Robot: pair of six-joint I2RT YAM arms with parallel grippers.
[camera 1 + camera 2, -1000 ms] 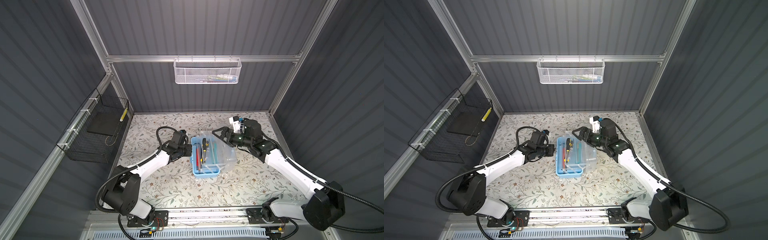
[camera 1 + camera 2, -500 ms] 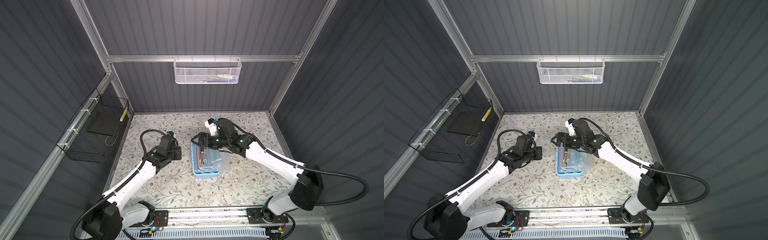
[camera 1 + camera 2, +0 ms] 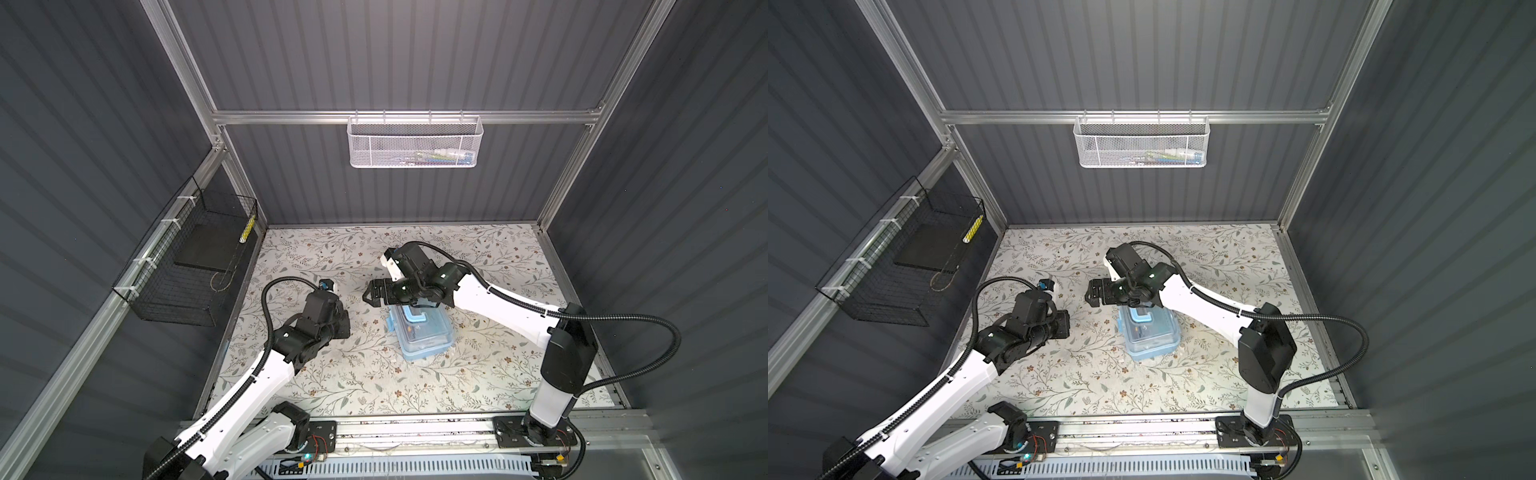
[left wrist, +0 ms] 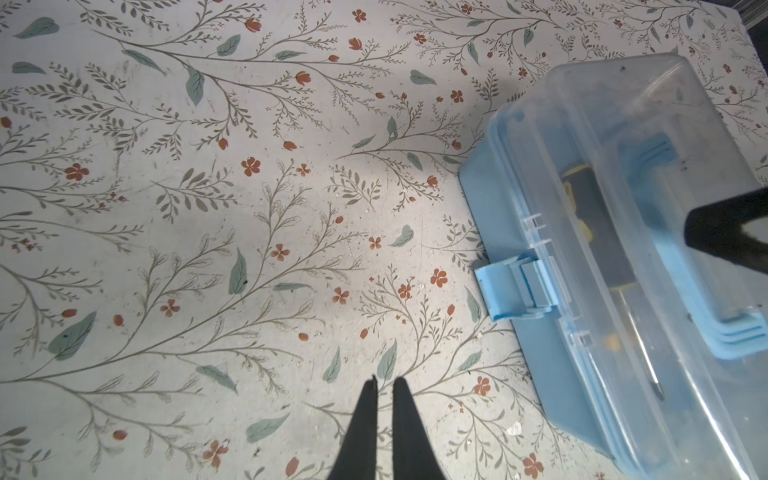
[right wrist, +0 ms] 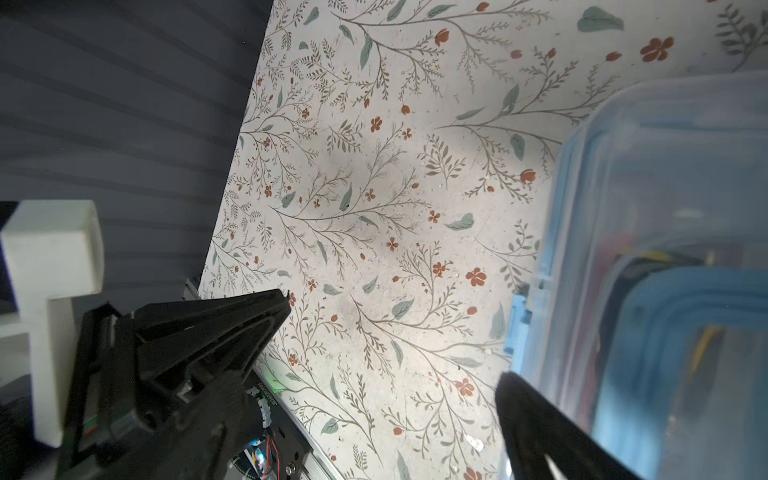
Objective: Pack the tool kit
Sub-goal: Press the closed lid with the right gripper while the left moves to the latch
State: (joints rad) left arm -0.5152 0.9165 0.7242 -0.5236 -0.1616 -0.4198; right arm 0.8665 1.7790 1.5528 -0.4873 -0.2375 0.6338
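Lid's down. A second ago the tool kit (image 3: 420, 334) sat open, clear lid swung out to the right, tools bare. Now the lid (image 4: 623, 137) covers the box and the blue handle (image 3: 417, 321) faces up. The tools are inside: a yellow-and-black grip (image 4: 582, 208) shows through the lid in the left wrist view. I see nothing loose on the bench (image 3: 498, 374).

Kit position: mid-bench, a little right of centre, lying flat.

Right hand (image 3: 368, 296): wide open and empty, hanging over the kit's far left corner. One finger is above the lid; I can't tell from these angles whether it touches.

Left hand (image 4: 384, 384): narrow, fingers almost together, nothing between them. It has pulled back from the kit's left edge and now sits well clear, over bare bench.

Latch (image 4: 513, 291): the blue tab on the kit's left long side looks flipped out, away from the lid. Probably not snapped, but the view is steep, so I'm not certain.

My read: packing is done apart from closure. What's left is to seat the lid fully and snap the latch. The left hand is on the latch side, so it's best placed for that. Risk: the box looks light, so a sideways push on the tab may just slide it. The right hand could brace it from above.
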